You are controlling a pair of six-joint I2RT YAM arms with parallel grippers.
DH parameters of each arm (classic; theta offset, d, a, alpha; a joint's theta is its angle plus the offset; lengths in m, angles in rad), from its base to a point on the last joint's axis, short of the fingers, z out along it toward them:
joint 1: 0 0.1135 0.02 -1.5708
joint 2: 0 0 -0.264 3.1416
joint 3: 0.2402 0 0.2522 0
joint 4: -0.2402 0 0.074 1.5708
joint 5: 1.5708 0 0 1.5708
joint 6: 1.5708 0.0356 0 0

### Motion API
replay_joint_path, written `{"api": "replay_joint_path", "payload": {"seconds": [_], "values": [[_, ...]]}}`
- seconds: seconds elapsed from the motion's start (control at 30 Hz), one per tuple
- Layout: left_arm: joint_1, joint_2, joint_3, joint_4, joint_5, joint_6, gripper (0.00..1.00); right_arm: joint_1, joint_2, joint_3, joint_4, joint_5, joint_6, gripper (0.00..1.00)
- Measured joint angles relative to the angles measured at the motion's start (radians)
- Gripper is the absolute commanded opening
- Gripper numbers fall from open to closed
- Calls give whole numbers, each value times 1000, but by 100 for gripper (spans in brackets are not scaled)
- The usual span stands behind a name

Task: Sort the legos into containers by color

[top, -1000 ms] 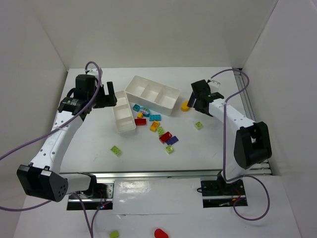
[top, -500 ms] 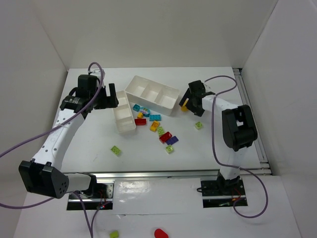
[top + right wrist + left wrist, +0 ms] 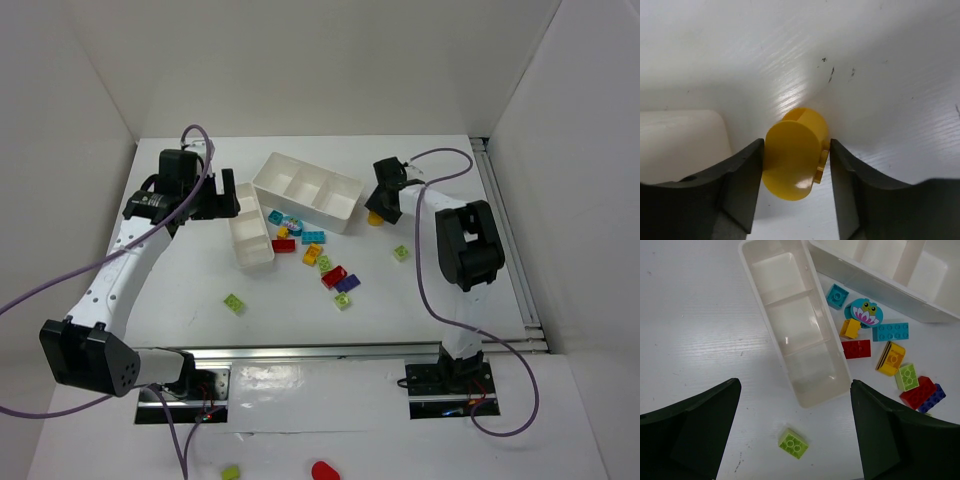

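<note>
R gripper (image 3: 796, 146) pinches yellow brick (image 3: 790, 167) from both sides. It sits on tabletop, far-right part, just beside wide tray (image 3: 300, 207) end. Prob. light, stiff, smooth + rounded, so may slip; hold low on sides. L gripper (image 3: 795, 390) spread wide over narrow tray (image 3: 785, 315).

White table (image 3: 180, 290) spread wide, plain white walls (image 3: 300, 60) boxing it in left, far and right. A metal rail (image 3: 320, 352) runs along the near edge, and another (image 3: 505, 230) runs down the right side. Nearer than the table lies a smooth red blob (image 3: 324, 469). Dark specks (image 3: 832, 72) dot the tabletop.
</note>
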Motion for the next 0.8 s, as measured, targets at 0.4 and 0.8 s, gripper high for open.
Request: {"api": "replay_joint_path", "payload": {"seconds": [0.4, 0.8], "values": [[0, 34, 10, -3, 9, -6, 100, 101, -214, -13, -80, 148, -37, 32], [-16, 155, 1, -65, 21, -66, 86, 236, -106, 293, -104, 172, -186, 66]]}}
